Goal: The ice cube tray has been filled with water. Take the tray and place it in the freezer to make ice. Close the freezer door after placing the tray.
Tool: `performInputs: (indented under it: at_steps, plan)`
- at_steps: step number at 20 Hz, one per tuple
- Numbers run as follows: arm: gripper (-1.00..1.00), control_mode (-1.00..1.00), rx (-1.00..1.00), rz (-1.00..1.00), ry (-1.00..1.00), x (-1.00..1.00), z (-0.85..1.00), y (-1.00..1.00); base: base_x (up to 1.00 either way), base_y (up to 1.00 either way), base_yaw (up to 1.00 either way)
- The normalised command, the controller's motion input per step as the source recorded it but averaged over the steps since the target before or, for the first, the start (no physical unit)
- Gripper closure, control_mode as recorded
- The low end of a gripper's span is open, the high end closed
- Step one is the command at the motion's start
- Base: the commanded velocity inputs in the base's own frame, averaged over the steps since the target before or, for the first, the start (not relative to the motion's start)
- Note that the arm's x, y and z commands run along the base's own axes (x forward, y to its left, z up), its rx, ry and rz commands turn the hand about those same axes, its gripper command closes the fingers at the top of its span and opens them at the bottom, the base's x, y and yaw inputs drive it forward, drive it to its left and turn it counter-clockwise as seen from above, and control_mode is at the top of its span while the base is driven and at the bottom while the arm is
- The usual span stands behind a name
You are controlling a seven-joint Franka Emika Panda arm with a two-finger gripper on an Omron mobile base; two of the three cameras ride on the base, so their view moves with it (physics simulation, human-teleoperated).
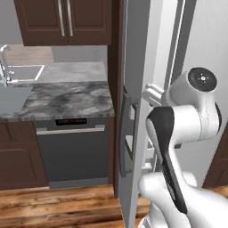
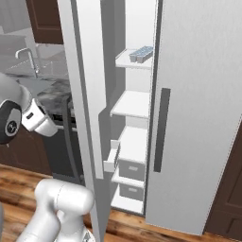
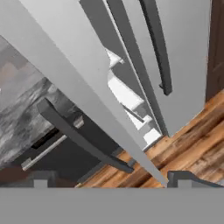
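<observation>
I can't read any brand, label or lettering anywhere; the dishwasher's (image 1: 71, 151) control strip shows orange marks too small to make out.

Nearest to me is the gripper (image 3: 109, 179): in the hand view its two dark finger tips (image 3: 40, 178) stand wide apart at the bottom, with nothing between them and nothing touching them. Through that gap I look at the edge of the freezer door (image 3: 74, 74), and its dark bar handle (image 3: 78, 138) runs diagonally just beyond the tips, near but apart from them.

In the right base view the freezer door (image 2: 87, 108) stands swung out, edge-on, between the arm and the freezer (image 2: 134, 113). The compartment is open, with white shelves stacked up it and drawers low down. The ice cube tray (image 2: 142, 53) sits on the upper shelf, toward its front right edge, beside the wider fridge door (image 2: 198, 118), which is shut. I can't make out the water in its cells at this size.

Farther off to the left, past the door, a grey marbled counter (image 1: 67, 98) carries a sink (image 1: 13, 95) with a faucet (image 2: 28, 59), under dark wood cabinets (image 1: 67, 20).
</observation>
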Motion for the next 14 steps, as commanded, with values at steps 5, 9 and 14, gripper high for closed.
performInputs:
  at_steps: [5, 9, 14]
  plan:
    - [-1.00, -1.00, -0.38, 0.35, 0.30, -0.24, -0.26, 0.48, 0.00, 0.00, 0.00]
    - [-1.00, -1.00, -0.35, 0.32, 0.36, 0.04, -0.34, 0.48, 0.00, 0.00, 0.00]
    - [-1.00, -1.00, -0.35, 0.23, 0.36, 0.39, -0.48, 0.41, 0.00, 0.00, 0.00]
